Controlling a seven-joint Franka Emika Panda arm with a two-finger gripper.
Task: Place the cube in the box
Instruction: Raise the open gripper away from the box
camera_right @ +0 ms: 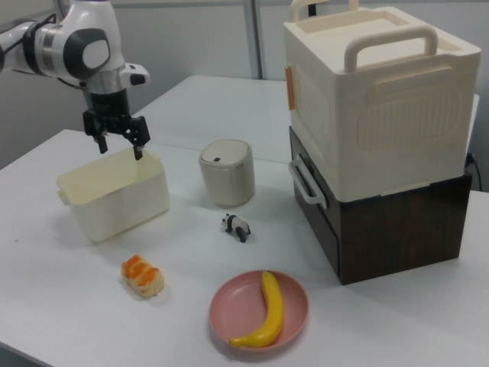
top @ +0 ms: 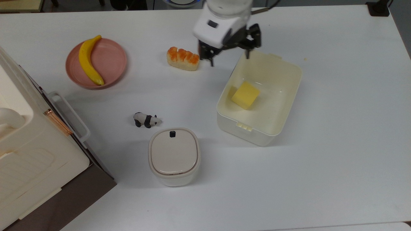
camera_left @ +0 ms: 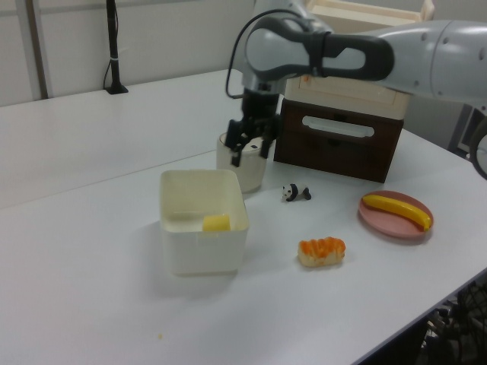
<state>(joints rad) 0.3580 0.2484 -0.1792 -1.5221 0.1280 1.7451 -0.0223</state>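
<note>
White arm with dark grey joints, seemingly black pincer [top: 228, 57].

The top view is looking straight down on the white table [top: 337, 160]. The left view is facing across it from one side, the right view from an adjoining side. All three are taking in the box [top: 290, 106] [camera_left: 179, 258] [camera_right: 107, 206] and pink plate [top: 110, 59] [camera_left: 380, 220] [camera_right: 229, 302].

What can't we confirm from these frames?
- Right view: the cube is hidden behind the box wall.
- Left view: the box's near wall hides the cube bottom, so floor contact is unclear.
- Top view: the big white appliance is cut off by the top view's left edge.
</note>
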